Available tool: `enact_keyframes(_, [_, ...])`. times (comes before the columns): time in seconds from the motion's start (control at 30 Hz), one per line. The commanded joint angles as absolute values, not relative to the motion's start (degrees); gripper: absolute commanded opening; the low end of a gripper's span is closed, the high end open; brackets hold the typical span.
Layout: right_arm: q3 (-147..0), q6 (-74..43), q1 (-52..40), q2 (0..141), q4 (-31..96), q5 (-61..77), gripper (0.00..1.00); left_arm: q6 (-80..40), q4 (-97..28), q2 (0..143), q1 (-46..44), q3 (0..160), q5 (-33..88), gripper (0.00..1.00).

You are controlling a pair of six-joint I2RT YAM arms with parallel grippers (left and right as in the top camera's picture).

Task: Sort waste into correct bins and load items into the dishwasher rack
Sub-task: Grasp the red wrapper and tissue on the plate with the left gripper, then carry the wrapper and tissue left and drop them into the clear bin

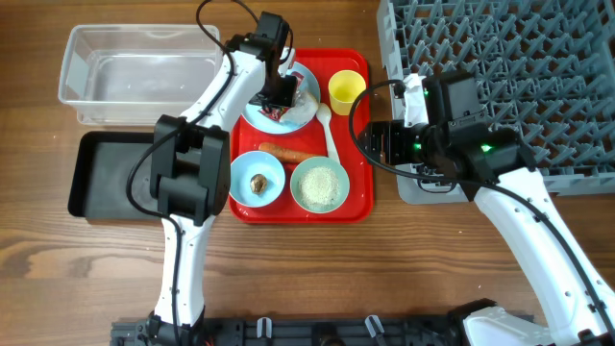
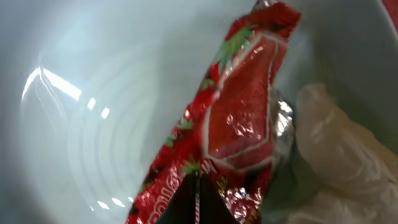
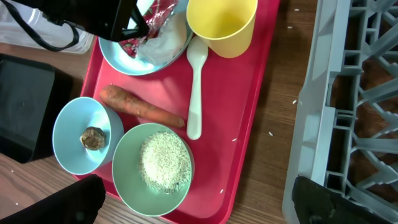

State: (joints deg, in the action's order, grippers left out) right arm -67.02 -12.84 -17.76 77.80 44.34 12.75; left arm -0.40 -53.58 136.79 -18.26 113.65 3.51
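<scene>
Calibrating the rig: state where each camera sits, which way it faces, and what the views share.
Overhead: fixed above the table, facing straight down on tray, rack, tub and black bin; left arm and right arm show.
Left wrist: low over the plate, facing wrapper and tissue; dark fingertips at bottom edge.
Right wrist: beside the rack, facing down at the tray; its fingers in the bottom corners.
Shared: all three show the wrapper.
</scene>
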Motion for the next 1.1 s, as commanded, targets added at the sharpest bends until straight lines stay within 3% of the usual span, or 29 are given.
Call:
enact_keyframes(0.0, [-68.0, -13.7, -18.0, 78.5, 44.4, 11.4, 1.00, -3.9, -53.8, 126.8, -17.7, 114.8, 4.2, 0.04])
enact_keyframes(0.17, [-67.9, -14.0, -18.0, 78.5, 44.4, 11.4, 1.00, -4.9, -54.2, 121.3, -17.3, 114.8, 4.2, 0.04])
enact_keyframes(0.27, [-67.9, -14.0, -18.0, 78.5, 44.4, 11.4, 1.00, 3.2, -55.3, 124.1, -18.0, 114.3, 9.7, 0.64])
enact_keyframes(0.33, [-67.9, -13.9, -18.0, 78.5, 44.8, 11.4, 1.00, 9.3, -57.5, 126.6, -19.3, 114.3, 12.4, 0.83])
enact_keyframes(0.43, [-67.9, -13.8, -18.0, 78.5, 44.8, 11.4, 1.00, 11.8, -57.4, 130.3, -20.9, 114.3, 11.2, 1.00])
enact_keyframes(0.63, [-67.9, -13.7, -18.0, 78.5, 45.1, 11.4, 1.00, 11.8, -54.8, 135.5, -21.2, 114.3, 3.0, 1.00])
enact_keyframes(1.03, [-67.9, -13.9, -18.0, 79.3, 45.7, 11.4, 1.00, 11.4, -48.8, 143.9, -21.0, 114.3, -0.1, 1.00])
enact_keyframes(1.07, [-67.9, -13.9, -18.0, 79.3, 45.6, 11.4, 1.00, 11.4, -48.8, 144.1, -21.0, 114.3, -0.1, 0.89])
